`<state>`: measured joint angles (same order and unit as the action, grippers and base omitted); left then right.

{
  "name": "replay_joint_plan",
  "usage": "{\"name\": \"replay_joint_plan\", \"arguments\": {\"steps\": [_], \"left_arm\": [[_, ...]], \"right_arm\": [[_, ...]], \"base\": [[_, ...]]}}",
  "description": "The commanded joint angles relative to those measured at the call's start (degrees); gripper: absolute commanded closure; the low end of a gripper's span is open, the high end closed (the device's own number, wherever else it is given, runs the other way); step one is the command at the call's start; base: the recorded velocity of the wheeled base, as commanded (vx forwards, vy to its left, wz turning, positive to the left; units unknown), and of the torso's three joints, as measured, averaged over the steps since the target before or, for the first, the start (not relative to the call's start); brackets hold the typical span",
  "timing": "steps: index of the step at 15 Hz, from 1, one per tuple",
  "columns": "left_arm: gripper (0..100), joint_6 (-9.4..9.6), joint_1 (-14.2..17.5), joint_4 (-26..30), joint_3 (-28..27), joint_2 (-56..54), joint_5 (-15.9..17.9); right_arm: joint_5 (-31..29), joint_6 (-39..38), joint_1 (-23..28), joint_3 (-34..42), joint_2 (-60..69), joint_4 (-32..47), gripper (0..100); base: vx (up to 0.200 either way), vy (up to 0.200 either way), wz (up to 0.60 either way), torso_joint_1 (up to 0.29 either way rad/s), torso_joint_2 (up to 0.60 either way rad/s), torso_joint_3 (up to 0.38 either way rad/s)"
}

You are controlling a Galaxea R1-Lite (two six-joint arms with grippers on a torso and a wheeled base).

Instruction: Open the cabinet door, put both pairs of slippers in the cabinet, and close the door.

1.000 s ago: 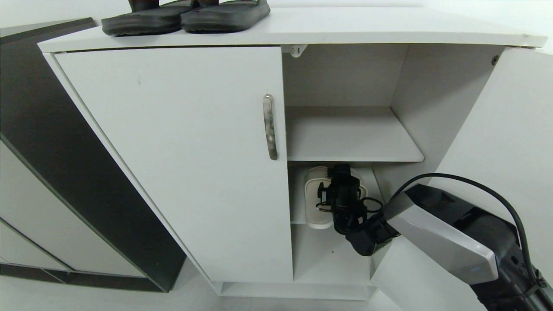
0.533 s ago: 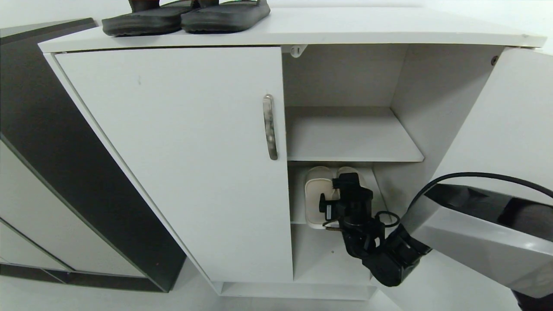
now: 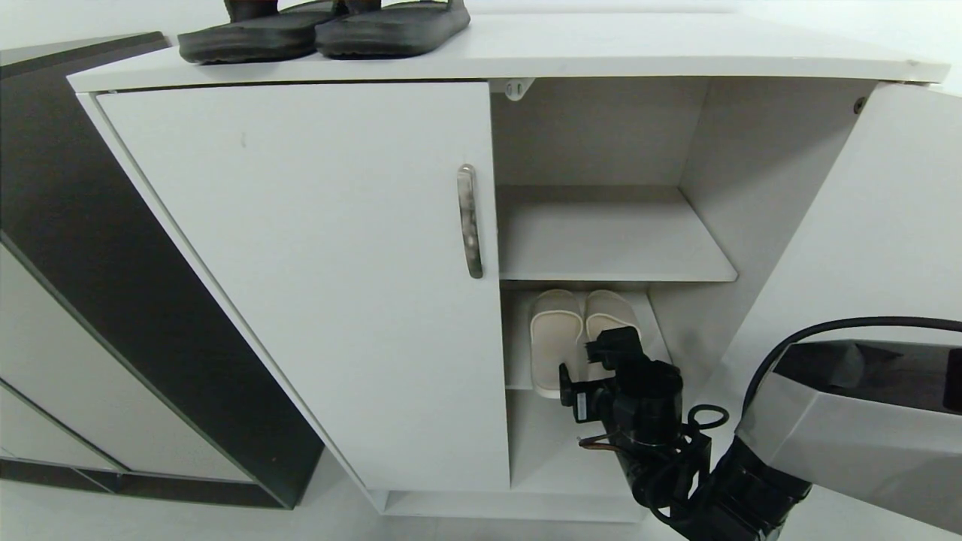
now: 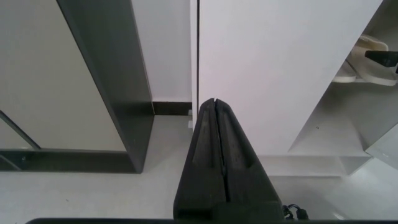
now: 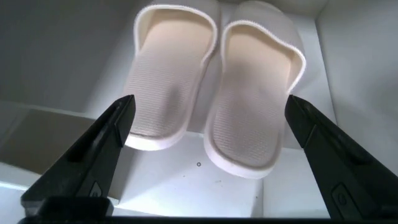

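A pair of cream slippers (image 3: 582, 330) lies side by side on the cabinet's lower shelf (image 3: 518, 353), also seen close up (image 5: 211, 106). A pair of black slippers (image 3: 323, 30) sits on the cabinet top (image 3: 601, 45). My right gripper (image 3: 610, 347) hovers just in front of the cream pair's near ends, open and holding nothing; its fingers (image 5: 115, 121) stand wide apart. My left gripper (image 4: 215, 106) is shut and empty, low in front of the closed left door (image 4: 280, 62).
The right cabinet door (image 3: 879, 225) stands swung open beside my right arm. The left door (image 3: 301, 263), with a metal handle (image 3: 470, 222), is closed. A bare upper shelf (image 3: 609, 237) sits above the cream slippers. A dark panel (image 3: 90, 225) adjoins the cabinet's left side.
My right arm has drawn back out of the lower compartment, toward the front. The cream slippers stay on the shelf, now uncovered. The left arm has not moved.
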<state>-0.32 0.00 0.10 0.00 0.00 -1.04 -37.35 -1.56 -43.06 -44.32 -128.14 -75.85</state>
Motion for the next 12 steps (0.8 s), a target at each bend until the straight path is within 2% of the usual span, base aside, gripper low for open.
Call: {"name": "replay_joint_plan", "arguments": {"steps": [1, 2, 8, 12], "left_arm": [[100, -0.03, 0.0, 0.0, 0.0, 0.1, 0.0], [100, -0.03, 0.0, 0.0, 0.0, 0.1, 0.0], [100, 0.05, 0.0, 0.0, 0.0, 0.1, 0.1], [100, 0.05, 0.0, 0.0, 0.0, 0.1, 0.1]], "right_arm": [[0.0, 0.1, -0.3, -0.6, -0.3, 0.0, 0], [0.0, 0.1, -0.4, -0.6, -0.4, -0.1, 0], [0.0, 0.1, -0.4, -0.3, -0.7, -0.3, 0], [0.0, 0.1, -0.4, -0.2, -0.8, -0.3, 0]], "base": [[0.0, 0.0, 0.0, 0.0, 0.0, 0.0], [0.0, 0.0, 0.0, 0.0, 0.0, 0.0], [-0.2, 0.0, 0.0, 0.005, 0.0, 0.002], [0.0, 0.0, 0.0, 0.0, 0.0, 0.0]]}}
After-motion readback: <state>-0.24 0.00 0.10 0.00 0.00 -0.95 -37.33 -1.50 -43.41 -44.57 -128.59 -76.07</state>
